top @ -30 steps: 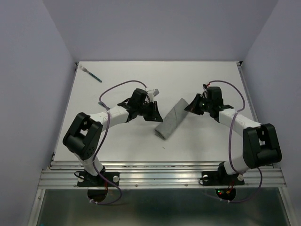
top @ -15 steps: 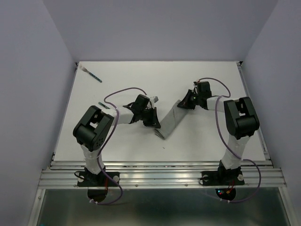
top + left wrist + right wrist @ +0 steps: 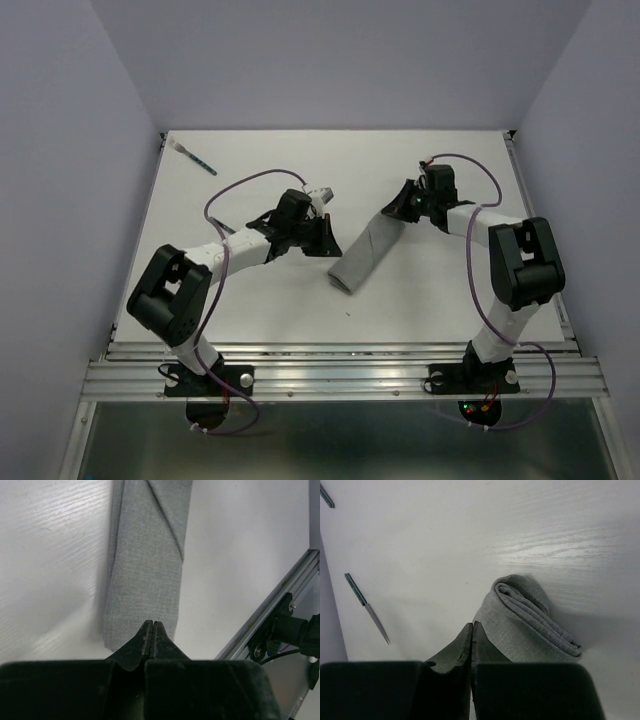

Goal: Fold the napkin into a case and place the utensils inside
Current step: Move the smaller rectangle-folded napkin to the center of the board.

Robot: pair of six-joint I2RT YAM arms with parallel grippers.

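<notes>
Pale lilac walls enclose a white surface where two robot arms reach in from the near edge toward a folded grey case. The case lies on a diagonal at the middle of the surface, its far end angled toward the right edge and its near end toward the near edge. The left gripper has its fingers pressed together, the tips poised at the case's near end, while a diagonal fold line crosses the cloth farther up; whether they pinch any cloth cannot be told. The right gripper is likewise closed tight, its tips at the far end of the case, where the layers show as a rounded roll. A knife with a teal handle lies on bare surface well apart from the case, toward the left edge, seen whole only by the right wrist camera. The other utensil rests near the far left corner.
</notes>
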